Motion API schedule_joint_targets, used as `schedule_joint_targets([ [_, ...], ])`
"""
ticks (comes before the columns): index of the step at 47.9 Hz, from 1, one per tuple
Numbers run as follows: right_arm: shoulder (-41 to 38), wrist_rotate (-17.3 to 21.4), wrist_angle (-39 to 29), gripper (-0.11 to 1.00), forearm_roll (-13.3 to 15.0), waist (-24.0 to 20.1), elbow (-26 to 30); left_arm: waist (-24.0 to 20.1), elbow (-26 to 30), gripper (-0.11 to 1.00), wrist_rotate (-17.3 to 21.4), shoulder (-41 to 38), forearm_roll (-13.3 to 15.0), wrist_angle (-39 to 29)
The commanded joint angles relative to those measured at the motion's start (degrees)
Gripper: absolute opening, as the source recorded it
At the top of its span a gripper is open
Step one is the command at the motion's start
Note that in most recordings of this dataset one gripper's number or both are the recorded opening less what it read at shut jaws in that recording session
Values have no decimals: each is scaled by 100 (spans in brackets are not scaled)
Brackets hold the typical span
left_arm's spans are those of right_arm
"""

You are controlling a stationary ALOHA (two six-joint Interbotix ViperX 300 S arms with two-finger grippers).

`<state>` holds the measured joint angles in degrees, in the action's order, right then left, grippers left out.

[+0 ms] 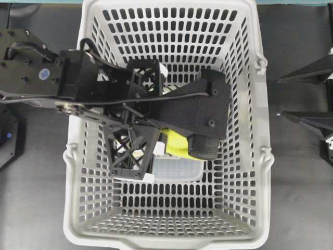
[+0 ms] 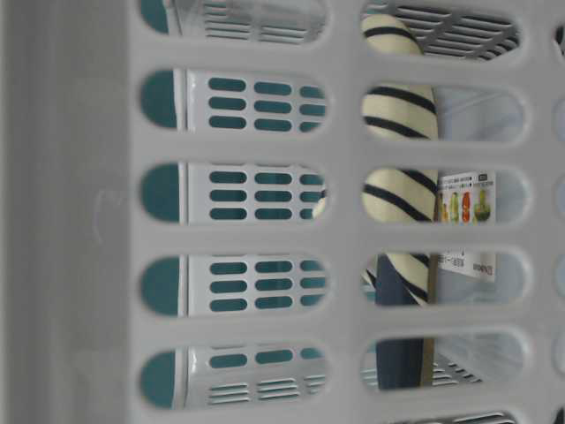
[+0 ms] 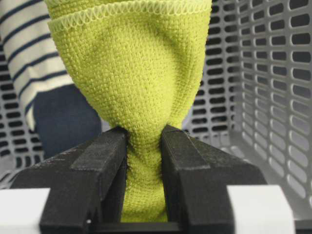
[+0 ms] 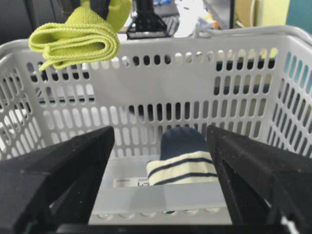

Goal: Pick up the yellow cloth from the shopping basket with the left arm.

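My left gripper (image 3: 145,134) is shut on the yellow cloth (image 3: 131,73), which bunches between the two black fingers and fans out beyond them. In the overhead view the left arm (image 1: 130,104) reaches over the shopping basket (image 1: 244,156), and a bit of the cloth (image 1: 174,143) shows under it. The right wrist view shows the folded cloth (image 4: 75,39) hanging at about rim height of the basket (image 4: 195,73), clear of the floor. My right gripper (image 4: 160,134) is open and empty, outside the basket at the right (image 1: 291,98).
A cream-and-navy striped slipper (image 4: 183,163) lies in the basket on a clear plastic container (image 1: 177,169). The slipper (image 3: 34,53) sits just left of the cloth. Through the lattice wall, the table-level view shows the slipper (image 2: 397,190) and the container's label (image 2: 463,208).
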<state>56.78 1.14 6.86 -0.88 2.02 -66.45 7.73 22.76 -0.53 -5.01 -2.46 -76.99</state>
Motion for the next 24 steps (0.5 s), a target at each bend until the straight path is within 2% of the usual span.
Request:
schedule_joint_targets([
  [1,-35,9,62,74,-18,0,105,9,123,18,9,97,-9,18],
  [24,-26,0,53,74,-18,0,97,-9,-35,18,0,114,-9,18],
])
